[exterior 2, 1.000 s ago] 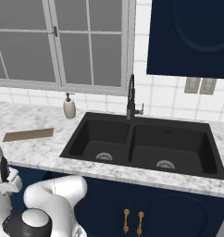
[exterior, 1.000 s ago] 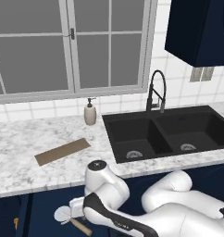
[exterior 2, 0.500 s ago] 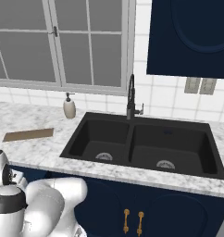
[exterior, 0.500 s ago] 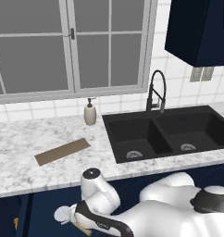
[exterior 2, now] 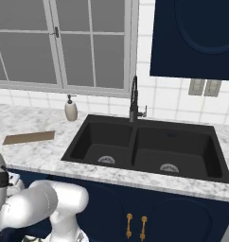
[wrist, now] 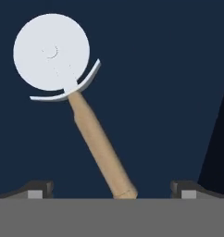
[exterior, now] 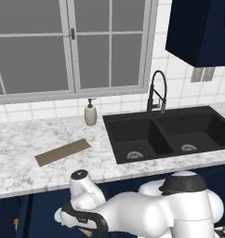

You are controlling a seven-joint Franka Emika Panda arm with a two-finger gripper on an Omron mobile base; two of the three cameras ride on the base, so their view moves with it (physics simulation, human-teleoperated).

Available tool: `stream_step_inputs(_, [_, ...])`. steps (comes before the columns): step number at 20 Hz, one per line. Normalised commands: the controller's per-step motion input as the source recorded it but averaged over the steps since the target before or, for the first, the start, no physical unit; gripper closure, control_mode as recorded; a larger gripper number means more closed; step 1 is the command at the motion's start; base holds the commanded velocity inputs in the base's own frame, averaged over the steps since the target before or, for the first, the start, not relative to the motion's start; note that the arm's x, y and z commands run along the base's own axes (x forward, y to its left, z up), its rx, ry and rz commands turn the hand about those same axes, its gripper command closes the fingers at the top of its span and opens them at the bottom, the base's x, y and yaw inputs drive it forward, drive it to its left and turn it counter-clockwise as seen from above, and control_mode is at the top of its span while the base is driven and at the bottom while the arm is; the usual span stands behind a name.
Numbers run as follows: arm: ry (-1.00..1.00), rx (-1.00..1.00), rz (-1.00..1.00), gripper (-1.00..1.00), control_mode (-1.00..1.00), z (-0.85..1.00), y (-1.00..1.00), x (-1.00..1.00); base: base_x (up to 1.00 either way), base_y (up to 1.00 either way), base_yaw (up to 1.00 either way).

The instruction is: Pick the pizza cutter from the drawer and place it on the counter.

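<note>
Since the earlier frames your arm has folded lower: in the left base view its elbow sat at lower right, and now the white bulk fills the bottom of the frame, with the wrist dipped below the counter [exterior: 21, 153] edge at lower left. The sink, soap bottle [exterior: 90, 114] and brown board [exterior: 63, 152] keep their places.

Hand view: the pizza cutter [wrist: 77, 106] lies flat on the dark blue drawer [wrist: 169, 83] floor. Wheel at upper left, wooden handle running down to lower centre, its butt ending between the two fingertips [wrist: 40, 189], somewhat nearer the right one.

Claw [wrist: 115, 190]: released, jaws spread wide, nothing held. You see one tip at lower left, one at lower right, each apart from the handle.

Key relation: the cutter's long axis runs diagonally, upper left to lower centre. The jaws' gap lies left to right across that axis, so the handle end is likely the part to straddle.
</note>
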Motion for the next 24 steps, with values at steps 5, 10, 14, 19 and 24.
stream_step_inputs(5, [0.0,0.0,0.05,-1.0,-1.0,-0.56,0.0,0.04,0.0,0.0,0.0])
stream_step_inputs(10, [0.0,0.0,0.04,-1.0,-1.0,-0.45,0.07,0.0,0.0,0.0,0.0])
stream_step_inputs(14, [0.0,0.0,0.03,-1.0,-1.0,-0.36,0.11,0.0,0.0,0.0,0.0])
stream_step_inputs(19, [0.0,0.0,0.02,-1.0,-1.0,-0.26,0.14,0.0,0.0,0.0,0.0])
stream_step_inputs(24, [0.0,0.0,0.0,-1.0,-1.0,0.0,0.0,0.0,0.0,0.0,0.0])
